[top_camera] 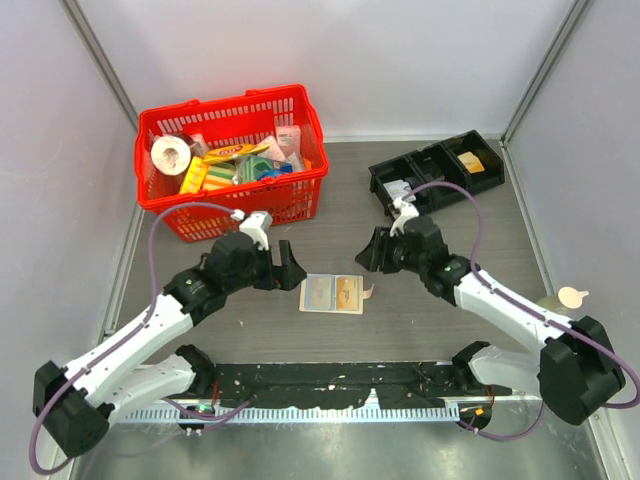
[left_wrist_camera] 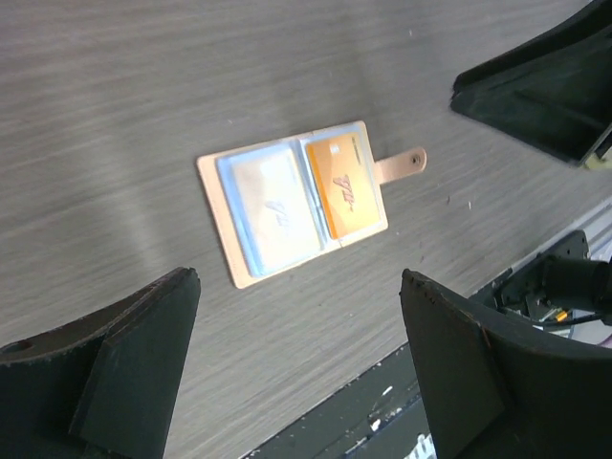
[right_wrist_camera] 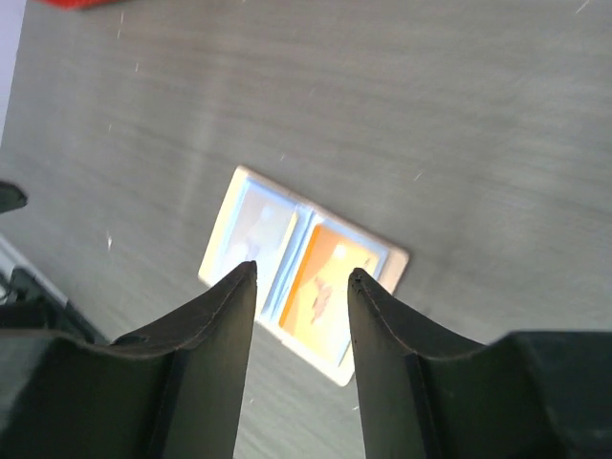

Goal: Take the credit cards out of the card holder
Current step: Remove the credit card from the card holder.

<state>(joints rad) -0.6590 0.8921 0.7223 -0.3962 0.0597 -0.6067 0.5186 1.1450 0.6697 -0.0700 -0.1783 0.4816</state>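
Card holder (top_camera: 331, 294) is laid open and flat on the table (top_camera: 400, 330) between the arms, sleeves up. A yellow-orange card (left_wrist_camera: 344, 186) is seen in the tab-side sleeve. Left gripper (left_wrist_camera: 301, 316) is spread wide and empty above it. Right gripper (right_wrist_camera: 301, 287) is part-open and empty, apparently lined up on that card.

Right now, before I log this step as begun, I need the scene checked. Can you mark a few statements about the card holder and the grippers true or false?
1. The card holder lies open on the table. True.
2. The left gripper is shut on the yellow-orange card. False: its jaws stand wide open and empty, and the card is in its sleeve.
3. The yellow-orange card sits in the sleeve nearest the closure tab. True.
4. The card holder is in the red basket. False: it lies on the table, in front of the basket.
5. The right gripper is open. True.
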